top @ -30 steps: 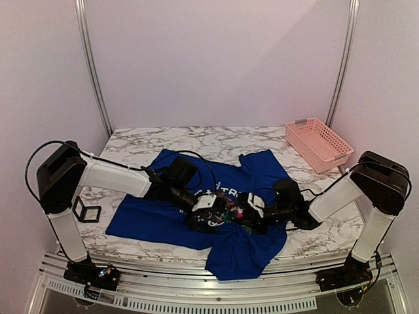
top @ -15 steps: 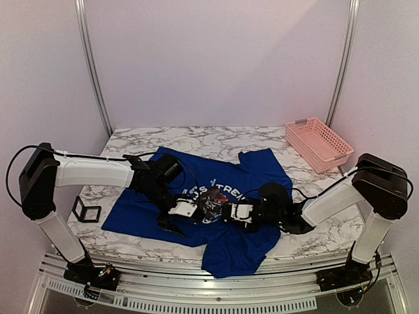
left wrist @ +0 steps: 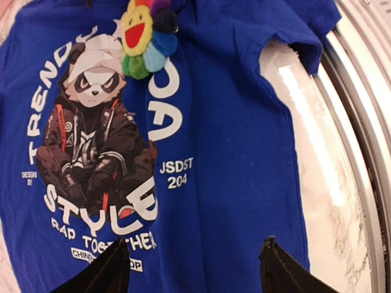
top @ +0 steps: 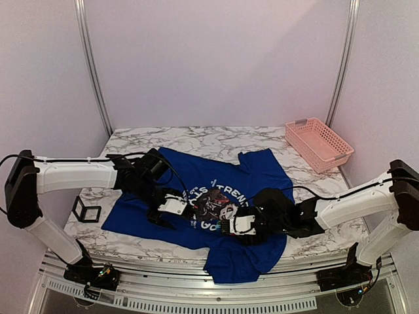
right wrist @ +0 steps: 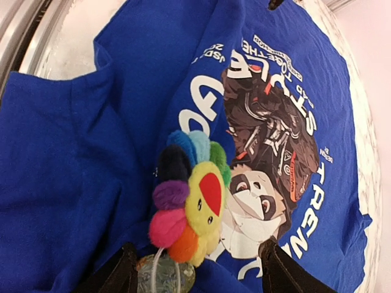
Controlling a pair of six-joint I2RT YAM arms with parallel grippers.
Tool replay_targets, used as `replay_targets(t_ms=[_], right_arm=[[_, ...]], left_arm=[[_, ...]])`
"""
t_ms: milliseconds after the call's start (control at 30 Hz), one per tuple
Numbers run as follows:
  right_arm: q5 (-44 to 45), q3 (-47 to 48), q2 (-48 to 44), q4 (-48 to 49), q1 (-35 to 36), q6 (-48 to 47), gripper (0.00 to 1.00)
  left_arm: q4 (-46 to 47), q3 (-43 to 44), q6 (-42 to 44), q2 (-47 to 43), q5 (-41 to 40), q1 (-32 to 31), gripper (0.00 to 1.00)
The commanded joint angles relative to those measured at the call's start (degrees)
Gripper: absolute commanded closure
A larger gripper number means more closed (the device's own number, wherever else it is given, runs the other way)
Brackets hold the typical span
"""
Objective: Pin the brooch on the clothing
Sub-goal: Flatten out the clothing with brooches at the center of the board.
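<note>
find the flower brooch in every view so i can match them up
Top external: the brooch is a small speck on the blue shirt, by the right gripper.
Left wrist: the brooch sits top centre.
Right wrist: the brooch sits lower centre.
Shared landmark: the white GO lettering beside it.

plain pale pink walls [top: 216, 59] with two metal rails [top: 92, 65] enclose a white marble table [top: 209, 139] under soft, even light.
</note>
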Motion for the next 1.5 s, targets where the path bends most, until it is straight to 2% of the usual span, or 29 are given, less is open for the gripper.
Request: replay_targets(t_ms=[0,100,233,300,400,500,633,933,1133,1467], right_arm=[[-2.82,3.05,-8.1,-9.68,-0.92,7.27,0.32],[-11.06,5.0,-10.2,-12.83,-4.88,11.44,0.32],[-15.66,6.41,-9.84,-13.26,-14.14,26.69,0.34],[-13.21,6.42,-9.2,-11.82,-18.06,32.34,0.36],[-7.12,8.32,-6.59,-14.81,-23.61,42.65,0.48],[-1.29,8.72,-3.48,-16.45,-25.05,48.27,0.52],[-0.39,9.67,2.43,-16.47,-27.03,53.26,0.56],[1.73,24.75,23.94,-24.75,-31.33,54.84,0.57],[2.13,33.33,31.38,-22.41,-36.24,53.36,0.56],[1.72,52.7,43.49,-23.65,-38.97,47.6,0.55]], left_arm=[[-0.18,-1.08,-1.49,-2.28,-5.08,2.01,0.28],[-0.67,-1.23,-2.58,-2.21,-6.76,3.76,0.31],[1.94,-3.83,-1.08,-3.42,-11.21,5.53,0.35],[3.4,-5.59,-0.62,-3.77,-14.03,6.06,0.37],[3.96,-6.85,-0.31,-4.23,-15.74,7.33,0.39],[4.78,-8.51,0.42,-5.1,-17.05,7.47,0.4],[6.9,-10.6,0.51,-5.72,-18.15,7.47,0.4],[7.12,-11.91,1.07,-7.04,-18.52,7.46,0.4],[8.27,-15.2,3.15,-7.91,-18.52,7.38,0.4],[8.9,-20.91,11.11,-8.41,-20.26,7.25,0.39]])
